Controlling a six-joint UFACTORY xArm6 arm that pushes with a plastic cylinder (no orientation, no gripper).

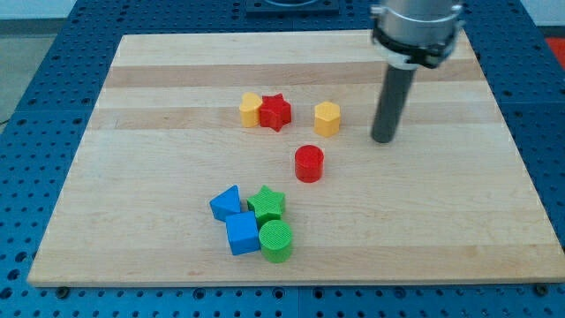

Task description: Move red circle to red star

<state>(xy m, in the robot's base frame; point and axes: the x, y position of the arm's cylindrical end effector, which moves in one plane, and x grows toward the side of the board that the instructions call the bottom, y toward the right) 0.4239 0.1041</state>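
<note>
The red circle (309, 164) stands near the middle of the wooden board. The red star (275, 112) lies up and to the left of it, touching a yellow block (251, 109) on its left side. My tip (382, 139) rests on the board to the right of the red circle and a little higher, apart from it. A yellow hexagon (327, 118) stands between my tip and the red star.
Below the red circle sits a cluster: a blue block (226, 203), a green star (267, 205), a blue cube (242, 233) and a green circle (276, 240). The wooden board (459, 221) lies on a blue perforated table.
</note>
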